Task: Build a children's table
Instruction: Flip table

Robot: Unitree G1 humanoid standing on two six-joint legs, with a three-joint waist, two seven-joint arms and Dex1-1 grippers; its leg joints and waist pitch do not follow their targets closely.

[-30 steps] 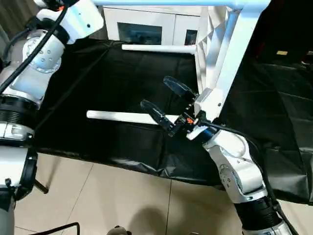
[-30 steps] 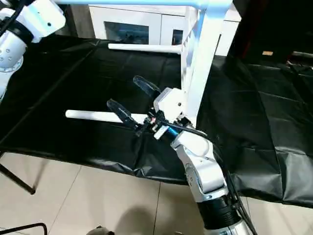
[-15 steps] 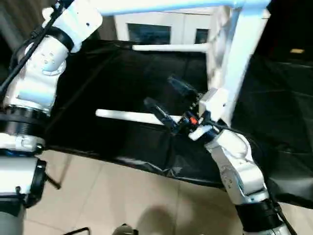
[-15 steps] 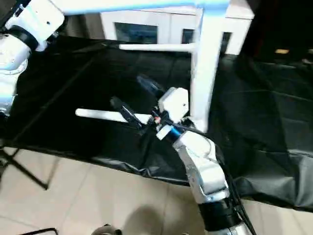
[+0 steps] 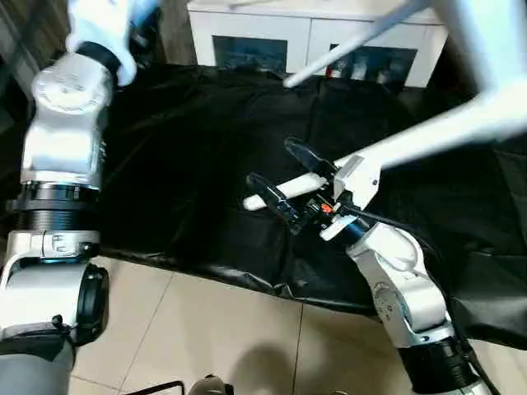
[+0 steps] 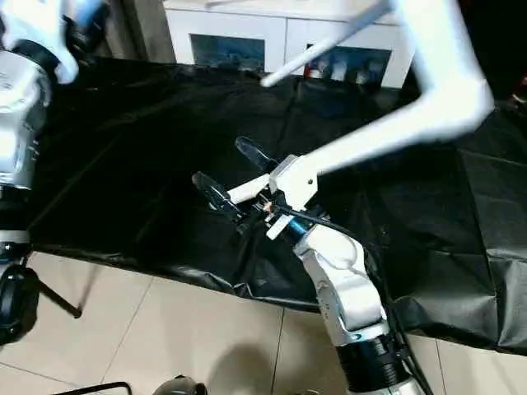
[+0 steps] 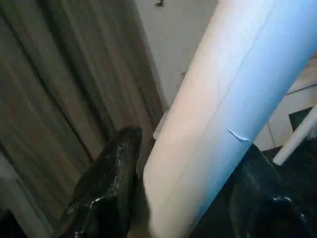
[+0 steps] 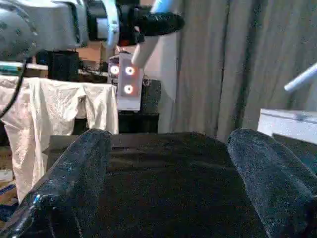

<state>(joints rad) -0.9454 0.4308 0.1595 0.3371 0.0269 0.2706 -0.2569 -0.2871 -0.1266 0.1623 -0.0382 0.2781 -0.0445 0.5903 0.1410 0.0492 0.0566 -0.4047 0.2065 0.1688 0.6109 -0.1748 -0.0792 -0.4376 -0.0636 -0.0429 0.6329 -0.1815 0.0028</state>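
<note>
The children's table is raised over the black cloth and blurred. One white leg slants down from the upper right, and a white tube tip shows by my right gripper; I cannot tell if they are one tube. That gripper is open, and the right wrist view shows nothing between its fingers. A second leg crosses in front of the cabinet. My left gripper is shut on a white table leg, and it also appears far off as the left gripper. The tabletop is edge-on and blurred at the upper right.
A white glass-doored cabinet stands behind the black cloth that covers the work surface. Tiled floor lies in front of it. A white cloth hangs on a rack, with grey curtains beyond.
The table has swung: the leg that lay level by my right gripper now slants from the upper right. The head camera has shifted too. My right gripper stays open.
</note>
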